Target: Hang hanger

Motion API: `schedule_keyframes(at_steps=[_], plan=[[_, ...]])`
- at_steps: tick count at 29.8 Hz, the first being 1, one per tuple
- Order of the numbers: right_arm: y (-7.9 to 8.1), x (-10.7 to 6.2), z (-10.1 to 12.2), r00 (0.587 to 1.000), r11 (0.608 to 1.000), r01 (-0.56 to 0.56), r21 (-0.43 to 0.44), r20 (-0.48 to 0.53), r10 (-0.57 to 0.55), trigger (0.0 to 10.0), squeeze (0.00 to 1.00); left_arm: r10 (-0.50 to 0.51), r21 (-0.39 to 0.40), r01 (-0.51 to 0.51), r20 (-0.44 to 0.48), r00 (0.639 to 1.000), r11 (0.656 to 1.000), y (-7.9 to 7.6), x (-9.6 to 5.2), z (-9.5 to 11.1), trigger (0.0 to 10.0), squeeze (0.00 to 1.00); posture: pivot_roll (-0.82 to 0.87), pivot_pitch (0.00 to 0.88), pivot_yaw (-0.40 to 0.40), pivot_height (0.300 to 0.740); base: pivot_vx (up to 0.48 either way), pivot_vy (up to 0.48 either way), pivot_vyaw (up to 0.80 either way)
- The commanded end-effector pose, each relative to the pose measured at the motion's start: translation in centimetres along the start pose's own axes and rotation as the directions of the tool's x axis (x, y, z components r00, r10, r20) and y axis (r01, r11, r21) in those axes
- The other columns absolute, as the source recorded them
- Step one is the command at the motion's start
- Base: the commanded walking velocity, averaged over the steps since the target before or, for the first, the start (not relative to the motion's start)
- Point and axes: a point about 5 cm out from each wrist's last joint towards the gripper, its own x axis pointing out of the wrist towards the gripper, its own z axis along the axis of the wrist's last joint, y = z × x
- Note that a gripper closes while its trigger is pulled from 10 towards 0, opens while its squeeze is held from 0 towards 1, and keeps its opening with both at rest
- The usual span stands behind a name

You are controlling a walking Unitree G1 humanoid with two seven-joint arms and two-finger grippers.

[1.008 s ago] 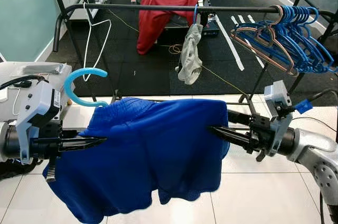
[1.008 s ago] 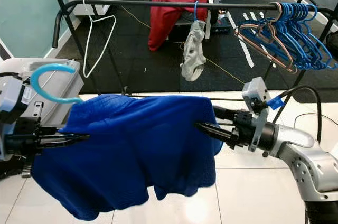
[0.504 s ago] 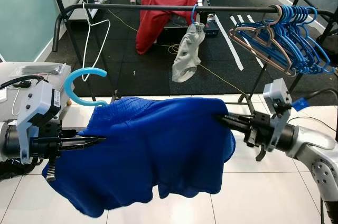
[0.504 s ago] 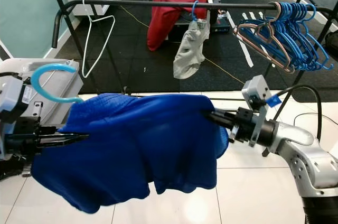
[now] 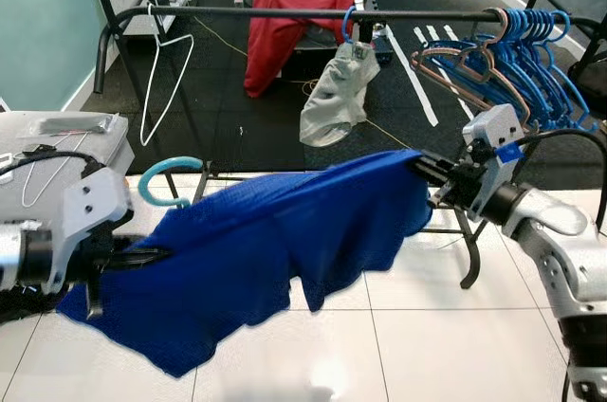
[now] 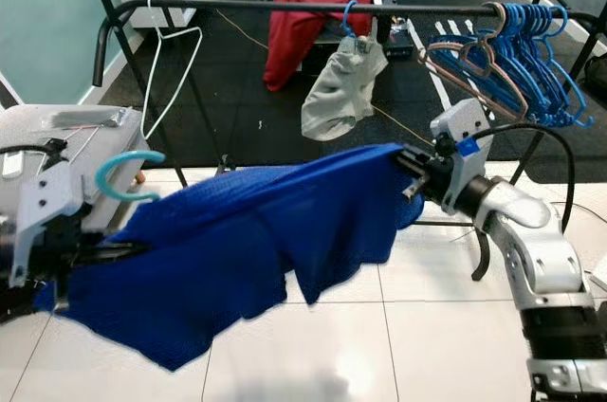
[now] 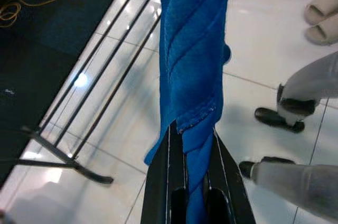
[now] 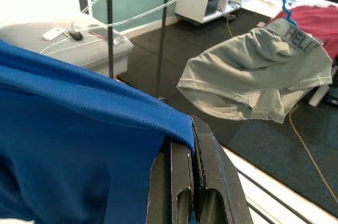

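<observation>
A blue garment [image 5: 285,241] on a hanger with a light blue hook [image 5: 163,181] stretches between my two grippers, in front of the black clothes rail [image 5: 285,13]. My left gripper [image 5: 161,255] is shut on the garment's lower left end, and the left wrist view has the twisted blue cloth [image 7: 194,92] pinched between its fingers [image 7: 224,174]. My right gripper [image 5: 422,170] is shut on the garment's upper right corner, held out toward the rail. In the right wrist view the blue edge [image 8: 132,108] lies over the closed fingers [image 8: 211,171].
On the rail hang a white wire hanger [image 5: 161,70], grey underwear on a blue hanger [image 5: 337,94] and a bunch of blue and pink hangers [image 5: 517,56]. A red garment [image 5: 294,4] lies behind. A grey box [image 5: 57,137] stands at left. A person's feet [image 7: 280,118] are nearby.
My right gripper has moved its corner of the blue garment toward the rail. The left end sank lower, so the garment now slopes. The grey underwear swung left.
</observation>
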Motion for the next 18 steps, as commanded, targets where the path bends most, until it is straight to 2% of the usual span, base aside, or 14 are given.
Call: schedule_keyframes(at_steps=[1, 3, 4, 7, 8, 10, 12, 13, 14, 18], plan=[[-1.5, -0.7, 0.1, 0.993, 0.992, 0.12, -0.029, -0.008, -0.12, 0.0, 0.0, 0.083, -0.06, -0.09, -0.112, 0.99, 0.994, 0.6, 0.2, -1.7, 10.0, 0.0, -0.06, 0.077, 0.023, 0.74, 0.0, 0.0, 0.0], [-0.7, -0.3, 0.1, 0.996, 0.996, 0.085, -0.031, -0.001, -0.085, 0.0, 0.0, 0.168, -0.091, -0.178, -0.107, 0.98, 0.98, 1.0, 1.4, -1.4, 10.0, 0.0, -0.06, 0.081, 0.024, 0.74, 0.0, 0.0, 0.0], [-0.7, -0.3, 0.1, 0.996, 0.996, 0.085, -0.031, -0.001, -0.085, 0.0, 0.0, 0.168, -0.091, -0.178, -0.107, 0.98, 0.98, 1.0, 1.4, -1.4, 10.0, 0.0, -0.06, 0.081, 0.024, 0.74, 0.0, 0.0, 0.0], [1.5, 0.7, -0.6, 1.0, 1.0, 0.0, -0.017, -0.024, 0.0, 0.0, 0.0, 0.353, -0.201, -0.358, -0.062, 0.934, 0.912, 2.4, 2.8, -0.7, 10.0, 0.0, -0.06, 0.085, 0.023, 0.74, 0.0, 0.0, 0.0], [1.5, 0.7, -0.6, 1.0, 1.0, 0.0, -0.017, -0.024, 0.0, 0.0, 0.0, 0.353, -0.201, -0.358, -0.062, 0.934, 0.912, 2.4, 2.8, -0.7, 10.0, 0.0, -0.06, 0.085, 0.023, 0.74, 0.0, 0.0, 0.0], [2.9, 1.2, -1.3, 0.998, 0.999, -0.044, -0.006, -0.051, 0.044, 0.0, 0.0, 0.416, -0.245, -0.416, -0.055, 0.908, 0.876, 2.7, 3.2, -0.6, 10.0, 0.0, -0.06, 0.088, 0.025, 0.74, 0.0, 0.0, 0.0], [4.2, 1.7, -1.7, 0.994, 0.996, -0.086, 0.0, -0.068, 0.086, 0.0, 0.0, 0.45, -0.238, -0.448, -0.052, 0.892, 0.862, 2.9, 3.4, -0.4, 10.0, 0.0, -0.06, 0.089, 0.025, 0.74, 0.0, 0.0, 0.0], [4.2, 1.7, -1.7, 0.994, 0.996, -0.086, 0.0, -0.068, 0.086, 0.0, 0.0, 0.45, -0.238, -0.448, -0.052, 0.892, 0.862, 2.9, 3.4, -0.4, 10.0, 0.0, -0.06, 0.089, 0.025, 0.74, 0.0, 0.0, 0.0], [5.0, 2.1, -1.9, 0.992, 0.994, -0.107, 0.017, -0.065, 0.108, 0.0, 0.0, 0.478, -0.242, -0.476, -0.057, 0.877, 0.845, 3.3, 3.3, -0.5, 10.0, 0.0, -0.06, 0.09, 0.027, 0.74, 0.0, 0.0, 0.0], [5.8, 2.5, -1.9, 0.989, 0.991, -0.135, 0.024, -0.06, 0.136, 0.0, 0.0, 0.502, -0.242, -0.499, -0.054, 0.863, 0.832, 3.6, 3.2, -0.3, 10.0, 0.0, -0.06, 0.09, 0.027, 0.74, 0.0, 0.0, 0.0]])
